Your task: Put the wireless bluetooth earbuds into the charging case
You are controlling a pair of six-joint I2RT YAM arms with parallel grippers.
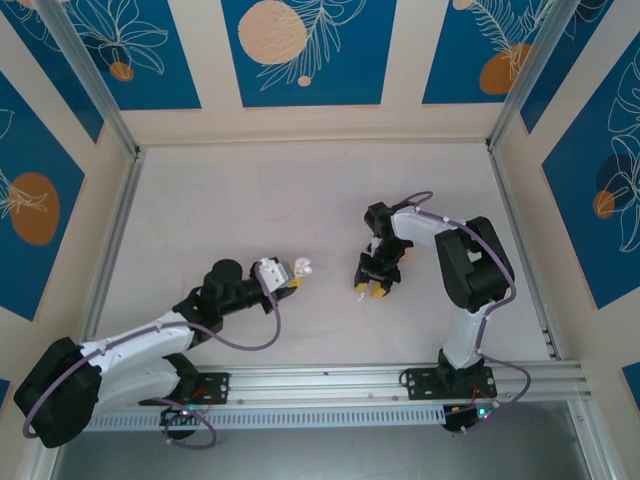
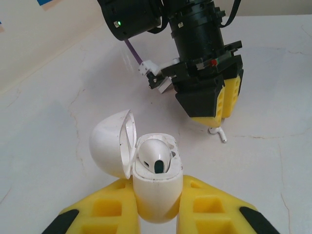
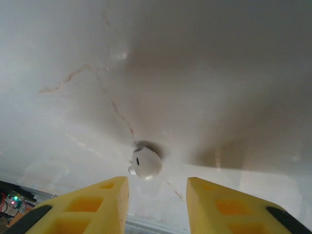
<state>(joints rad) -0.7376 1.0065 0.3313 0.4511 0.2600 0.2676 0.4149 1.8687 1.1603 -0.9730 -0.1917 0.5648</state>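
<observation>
Right gripper half-open, empty. Loose earbud just ahead of gap, slightly off-centre. Left gripper clamps open case.

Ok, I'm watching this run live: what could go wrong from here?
1. The loose earbud is small and rounded, lying on the table just ahead of the right gripper's open fingers; closing may flick it away.
2. The left gripper pinches the charging case low down, lid open, a seated earbud inside; a misaligned insert could tilt the case.
</observation>
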